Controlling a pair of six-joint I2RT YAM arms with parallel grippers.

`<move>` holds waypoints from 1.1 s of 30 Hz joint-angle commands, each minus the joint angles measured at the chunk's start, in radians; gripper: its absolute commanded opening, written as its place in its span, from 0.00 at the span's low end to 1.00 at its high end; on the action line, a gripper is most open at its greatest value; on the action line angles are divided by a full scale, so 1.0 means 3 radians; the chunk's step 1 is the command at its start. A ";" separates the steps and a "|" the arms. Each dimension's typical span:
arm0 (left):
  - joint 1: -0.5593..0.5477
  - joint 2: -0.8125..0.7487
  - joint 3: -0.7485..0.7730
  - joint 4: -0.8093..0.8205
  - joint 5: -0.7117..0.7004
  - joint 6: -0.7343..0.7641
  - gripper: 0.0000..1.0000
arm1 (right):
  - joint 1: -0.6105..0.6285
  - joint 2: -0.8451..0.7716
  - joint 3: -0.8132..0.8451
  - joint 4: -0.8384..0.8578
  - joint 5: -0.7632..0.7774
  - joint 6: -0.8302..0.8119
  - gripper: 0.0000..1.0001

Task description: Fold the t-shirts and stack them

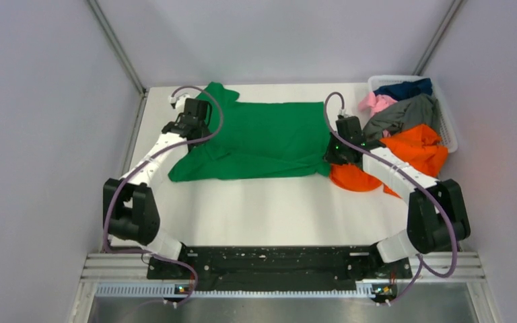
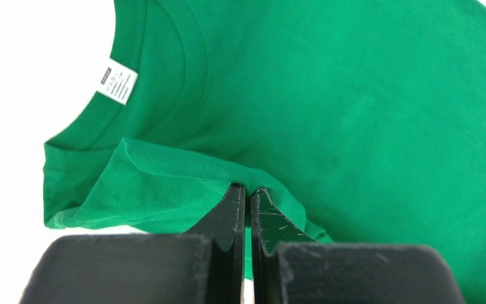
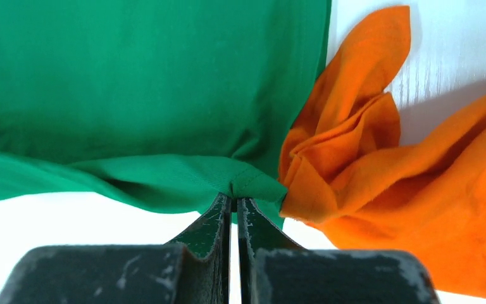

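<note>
The left gripper (image 1: 192, 120) sits at the collar end of the green t-shirt (image 1: 269, 138) and the right gripper (image 1: 342, 149) at its hem end. The shirt lies spread on the white table (image 1: 276, 215). Past the hem, an orange t-shirt (image 1: 414, 151) hangs out of the white basket (image 1: 447, 124), which holds a grey t-shirt (image 1: 404, 114), a pink t-shirt (image 1: 375, 102) and a navy t-shirt (image 1: 404, 89).

In the left wrist view, the closed jaws pinch a green shoulder fold, below the neck label (image 2: 118, 80).

In the right wrist view, the jaws clamp the green hem corner, and orange cloth touches it.
</note>
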 commanded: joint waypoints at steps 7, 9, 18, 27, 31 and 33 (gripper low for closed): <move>0.0267 0.0638 0.0711 0.0278 0.0196 0.0339 0.00 | -0.0117 0.0501 0.0559 0.0020 -0.0214 0.0093 0.00; 0.0283 0.0784 0.0916 0.0288 0.0253 0.0400 0.00 | -0.0131 0.0572 0.0619 0.0009 -0.0190 0.0119 0.00; 0.0349 0.1488 0.1685 0.0032 0.0251 0.0527 0.00 | -0.0226 0.1151 0.1081 -0.0017 -0.0170 0.0148 0.06; 0.0523 0.2181 0.2940 -0.0609 0.0373 0.0432 0.70 | -0.0382 0.1504 0.1811 0.0053 -0.0011 -0.0088 0.52; 0.0520 0.1715 0.2471 -0.0478 0.0697 0.0391 0.83 | -0.0315 0.1156 0.1397 0.0258 -0.0262 -0.0362 0.81; 0.0519 0.1400 0.1852 -0.0239 0.0908 0.0322 0.84 | -0.0219 0.1015 0.1209 0.0272 -0.0423 -0.0496 0.87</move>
